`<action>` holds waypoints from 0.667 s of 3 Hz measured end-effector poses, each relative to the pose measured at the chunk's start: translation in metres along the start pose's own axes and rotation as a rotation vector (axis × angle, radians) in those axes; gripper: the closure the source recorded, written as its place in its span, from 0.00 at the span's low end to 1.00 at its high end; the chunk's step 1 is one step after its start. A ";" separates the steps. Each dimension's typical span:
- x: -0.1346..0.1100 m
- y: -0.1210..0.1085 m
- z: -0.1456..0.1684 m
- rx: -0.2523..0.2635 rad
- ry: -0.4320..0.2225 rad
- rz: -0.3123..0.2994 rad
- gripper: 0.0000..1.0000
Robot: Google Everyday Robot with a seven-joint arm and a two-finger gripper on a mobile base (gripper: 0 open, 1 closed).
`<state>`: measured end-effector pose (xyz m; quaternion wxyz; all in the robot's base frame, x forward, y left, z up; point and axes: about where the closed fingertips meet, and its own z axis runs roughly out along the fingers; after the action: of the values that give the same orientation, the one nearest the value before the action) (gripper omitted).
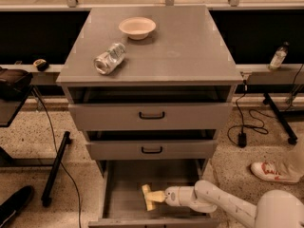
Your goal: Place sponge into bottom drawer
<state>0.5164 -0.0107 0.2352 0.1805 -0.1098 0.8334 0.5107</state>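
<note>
The bottom drawer (123, 194) is pulled open, with its grey floor in view. The yellow sponge (147, 199) lies inside it, in the middle, low against the floor. My gripper (156, 196) reaches into the drawer from the right on the white arm (213, 204). Its tip is right at the sponge's right side. I cannot see whether the sponge rests on the floor or is held just above it.
Two shallower drawers with black handles (152, 115) are above, both partly pulled out. On the cabinet top (190, 46) are a pale bowl (137, 27) and a lying metal can (109, 58). A cable and a shoe (273, 171) are on the floor at the right.
</note>
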 end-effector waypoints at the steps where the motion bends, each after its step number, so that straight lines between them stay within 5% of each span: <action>1: 0.000 0.000 0.000 0.000 0.000 0.000 0.04; 2: 0.000 0.000 0.000 0.000 0.000 0.000 0.00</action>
<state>0.5164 -0.0106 0.2352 0.1805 -0.1098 0.8334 0.5107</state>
